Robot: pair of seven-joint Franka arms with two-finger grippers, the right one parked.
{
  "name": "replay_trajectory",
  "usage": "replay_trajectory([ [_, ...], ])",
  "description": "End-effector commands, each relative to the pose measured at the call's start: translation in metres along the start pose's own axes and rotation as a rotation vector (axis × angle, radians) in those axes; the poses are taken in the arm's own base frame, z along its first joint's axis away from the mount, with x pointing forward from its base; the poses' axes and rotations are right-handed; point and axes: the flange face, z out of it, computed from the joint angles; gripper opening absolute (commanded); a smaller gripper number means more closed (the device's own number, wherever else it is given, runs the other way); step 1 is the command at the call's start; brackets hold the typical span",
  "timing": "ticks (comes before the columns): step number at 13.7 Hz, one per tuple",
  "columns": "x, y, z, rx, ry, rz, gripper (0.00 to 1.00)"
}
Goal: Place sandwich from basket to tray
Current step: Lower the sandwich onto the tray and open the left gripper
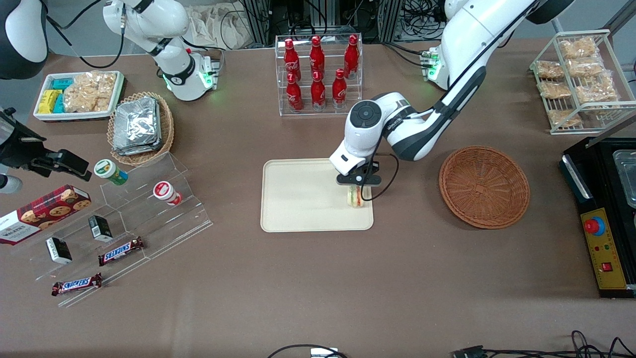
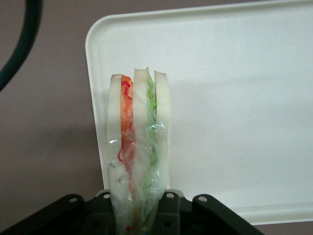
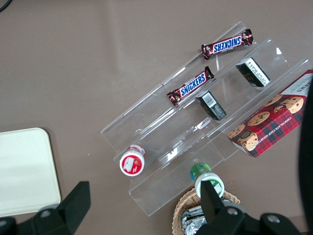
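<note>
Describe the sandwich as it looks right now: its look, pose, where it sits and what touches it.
The sandwich is a wedge of three pale bread slices with an orange-red layer and a green layer between them, in clear wrap. It stands on edge, its layers upright, held at one end by the gripper. It is over the tray, near the rim on the basket side. Whether it rests on the tray cannot be told.

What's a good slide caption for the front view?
Left arm's pincer holds the sandwich over the tray, the basket empty beside it.
</note>
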Motion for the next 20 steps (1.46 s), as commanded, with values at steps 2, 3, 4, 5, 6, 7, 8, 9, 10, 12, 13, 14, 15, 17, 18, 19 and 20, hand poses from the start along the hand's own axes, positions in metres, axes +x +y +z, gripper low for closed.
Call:
replay_trajectory([
  [2,-0.007,0.015,0.023,0.037,-0.008,0.061,0.00],
  [3,-0.008,0.016,0.025,0.037,-0.012,0.063,0.00],
  [4,-0.011,0.019,0.026,0.037,-0.013,0.072,0.00],
  [5,-0.015,0.023,0.030,0.038,-0.020,0.079,0.00],
  [6,-0.015,0.022,0.033,0.039,-0.026,0.076,0.00],
  [7,-0.016,0.023,0.035,0.038,-0.031,0.070,0.07],
  [8,-0.016,0.023,0.036,0.040,-0.032,0.066,0.27],
  [9,-0.016,0.023,0.036,0.040,-0.032,0.066,0.41],
  [10,-0.016,0.023,0.036,0.040,-0.033,0.066,0.52],
  [12,-0.015,0.022,0.037,0.038,-0.036,0.057,0.83],
  [13,-0.013,0.021,0.036,0.038,-0.033,0.035,0.99],
  [14,-0.009,0.021,0.032,0.034,-0.025,0.004,1.00],
  [15,-0.003,0.021,0.027,0.032,-0.015,-0.019,1.00],
  [17,0.015,0.019,0.007,0.045,-0.004,-0.058,1.00],
  [18,0.029,0.015,-0.006,0.066,-0.001,-0.084,1.00],
  [19,0.042,0.012,-0.021,0.084,0.004,-0.109,1.00],
  [20,0.056,0.003,-0.033,0.105,0.009,-0.165,1.00],
])
